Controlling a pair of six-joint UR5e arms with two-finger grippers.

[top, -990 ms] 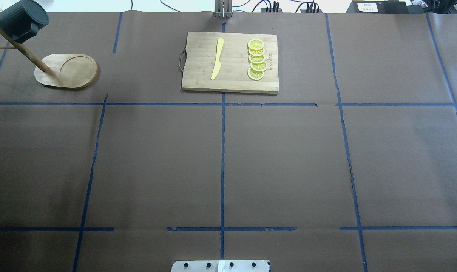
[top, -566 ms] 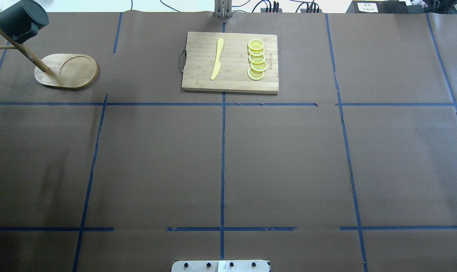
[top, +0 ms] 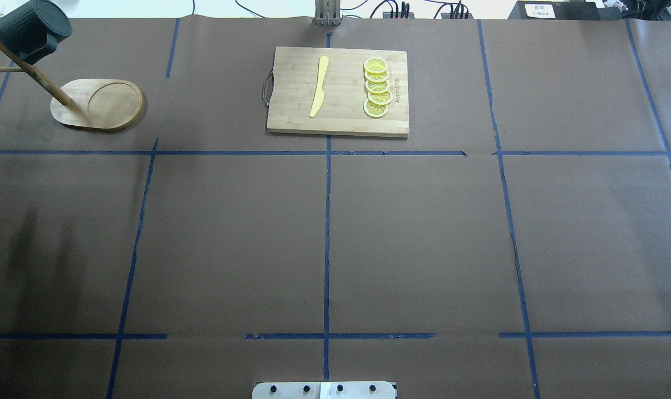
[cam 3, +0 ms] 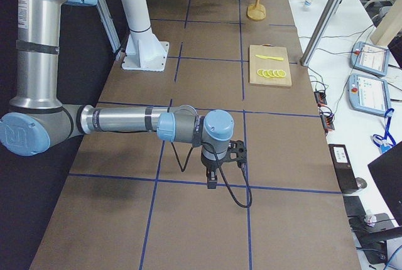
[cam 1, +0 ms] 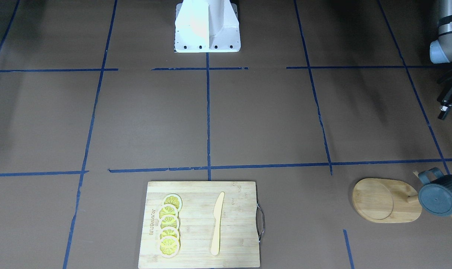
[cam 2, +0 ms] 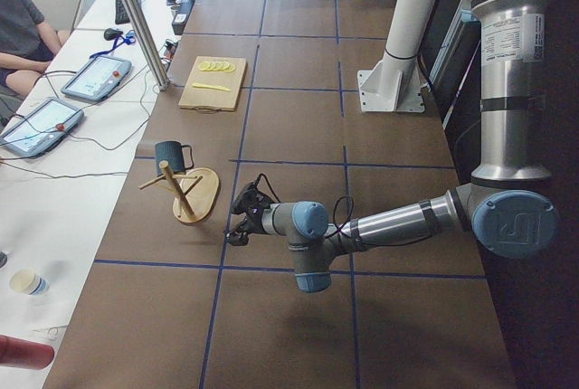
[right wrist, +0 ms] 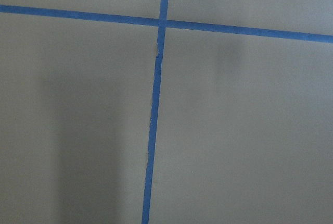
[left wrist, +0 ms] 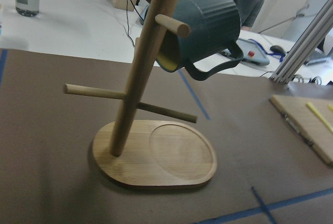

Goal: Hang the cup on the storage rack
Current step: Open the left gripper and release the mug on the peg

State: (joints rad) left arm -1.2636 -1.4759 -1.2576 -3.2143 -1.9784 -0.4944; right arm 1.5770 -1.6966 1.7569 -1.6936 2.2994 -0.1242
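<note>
A: Starting from the front-facing view. Seeing what?

B: Seeing one cup (cam 1: 440, 196) riding high on one storage rack (cam 1: 383, 201), over at the operators' edge of the bench (cam 1: 271, 119). Also spotting the left tool (cam 1: 450, 101) poking in at the frame edge, well apart from the cup and carrying nothing. Wide or narrow? Cannot tell.

A: Moving to the overhead?

B: Finding no arm there. Counting one cutting board (top: 346, 119), one yellow knife (top: 319, 86) and five lemon slices (top: 377, 88) in an overlapping row.

A: Checking the side views?

B: Catching the left tool (cam 2: 242, 220) low over the bench near the rack's base, facing it. Catching the right tool (cam 3: 229, 155) far off, pointing down at bare bench. Again not telling wide from narrow.

A: Looking through the wrists?

B: Left wrist: viewing the cup against the post among the upper pegs, mouth toward the post, handle loop underneath. Counting four peg ends. Not making out which peg is bearing the weight. Right wrist: showing only bench and crossing blue tape.

A: Judging the step?

B: Judging the hanging done, probably. Next calling only for drawing the left arm clear without nudging the rack.
</note>
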